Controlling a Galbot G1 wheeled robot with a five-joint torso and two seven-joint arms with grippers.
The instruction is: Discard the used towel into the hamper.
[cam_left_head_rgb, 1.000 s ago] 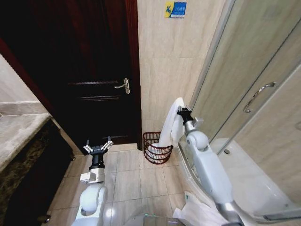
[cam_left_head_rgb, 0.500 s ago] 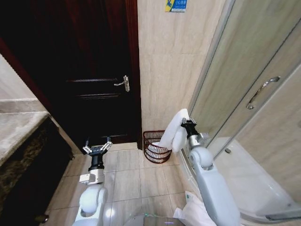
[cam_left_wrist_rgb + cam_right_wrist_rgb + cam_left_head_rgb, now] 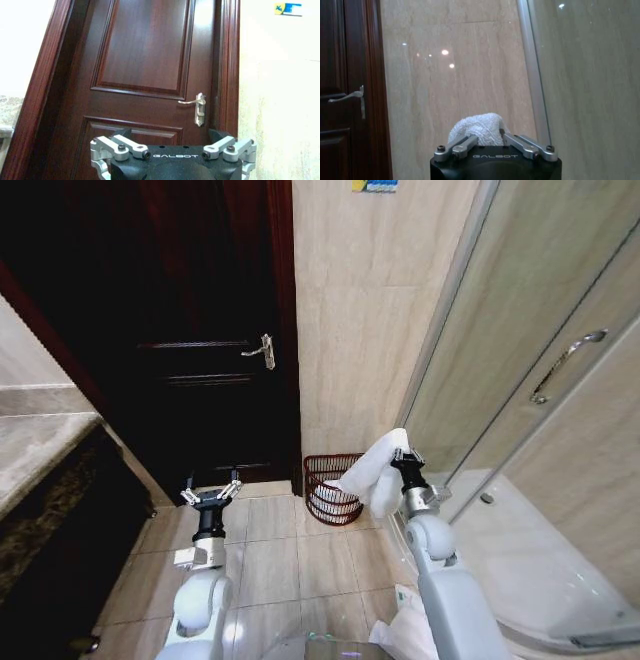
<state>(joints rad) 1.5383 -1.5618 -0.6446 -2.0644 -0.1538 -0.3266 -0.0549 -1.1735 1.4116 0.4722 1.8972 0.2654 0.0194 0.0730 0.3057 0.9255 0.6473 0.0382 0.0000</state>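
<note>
Towel (image 3: 378, 467) clamped in right gripper (image 3: 403, 458), draping over and hiding hamper (image 3: 332, 489) rim, left gripper (image 3: 210, 495) spread apart, idle.

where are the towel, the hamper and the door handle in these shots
towel (image 3: 378, 465): head view, on the white fold held up by the right pincer.
hamper (image 3: 322, 467): head view, on its dark woven rim on the floor by the wall.
door handle (image 3: 192, 101): left wrist view, on the silver lever.
</note>
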